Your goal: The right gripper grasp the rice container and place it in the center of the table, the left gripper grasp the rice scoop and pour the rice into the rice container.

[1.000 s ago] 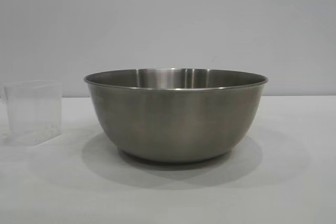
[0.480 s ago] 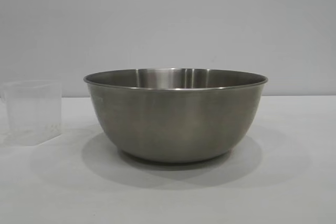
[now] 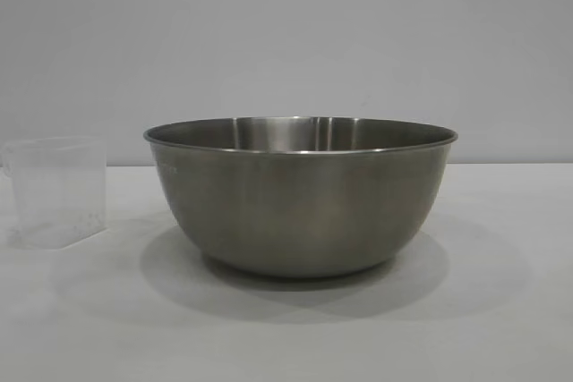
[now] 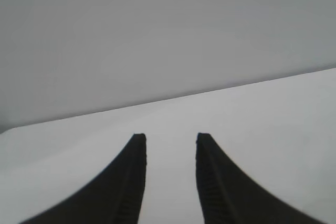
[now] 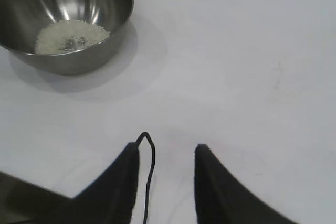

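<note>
The steel rice container (image 3: 300, 194) stands in the middle of the white table (image 3: 501, 328) in the exterior view. In the right wrist view the container (image 5: 100, 3) holds a pale heap of rice (image 5: 71, 36). The clear plastic rice scoop (image 3: 55, 192) stands upright on the table at the far left, with a few grains at its bottom. My left gripper (image 4: 170, 138) is open and empty over bare table. My right gripper (image 5: 167, 148) is open and empty, well back from the container. Neither gripper shows in the exterior view.
A thin black cable (image 5: 151, 171) loops between the right gripper's fingers. A plain grey wall (image 3: 286, 33) stands behind the table. The table's far edge (image 4: 173, 98) shows in the left wrist view.
The scoop shifted very slightly at the far left. The container has not moved.
</note>
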{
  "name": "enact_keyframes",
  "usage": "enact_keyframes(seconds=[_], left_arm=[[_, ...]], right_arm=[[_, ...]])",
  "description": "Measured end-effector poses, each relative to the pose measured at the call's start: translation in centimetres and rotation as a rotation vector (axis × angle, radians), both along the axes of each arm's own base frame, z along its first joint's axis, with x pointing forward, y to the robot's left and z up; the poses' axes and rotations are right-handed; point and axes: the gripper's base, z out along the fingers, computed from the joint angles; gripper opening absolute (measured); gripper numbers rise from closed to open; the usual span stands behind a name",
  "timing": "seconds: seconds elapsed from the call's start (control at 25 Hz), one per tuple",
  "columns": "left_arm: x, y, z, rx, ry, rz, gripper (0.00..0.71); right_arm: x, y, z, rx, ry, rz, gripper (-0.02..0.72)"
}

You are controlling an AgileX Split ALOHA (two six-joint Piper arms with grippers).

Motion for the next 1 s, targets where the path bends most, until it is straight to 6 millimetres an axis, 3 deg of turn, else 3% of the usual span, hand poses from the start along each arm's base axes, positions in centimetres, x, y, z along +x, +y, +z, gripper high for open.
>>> enact_keyframes(seconds=[0.28,0.52,0.56,0.84,1.0], left_arm=[[-6.6,-0.9,3.6,0.028,0.037,0.059,0.184],[-11.7,-0.4,5.0,-0.016,0.124,0.15,0.184],[-12.6,-0.3,5.3,-0.02,0.139,0.156,0.232],[-18.3,-1.0,6.6,-0.029,0.242,0.047,0.22],[-21.2,-1.2,6.0,-0.048,0.28,0.02,0.22]], right_arm=[[0.0,0.0,0.0,0.0,0.0,0.0,0.242],[0.0,0.0,0.0,0.0,0.0,0.0,0.242],[0.0,0.0,0.0,0.0,0.0,0.0,0.242],[0.0,0.0,0.0,0.0,0.0,0.0,0.242],[0.0,0.0,0.0,0.0,0.0,0.0,0.242]])
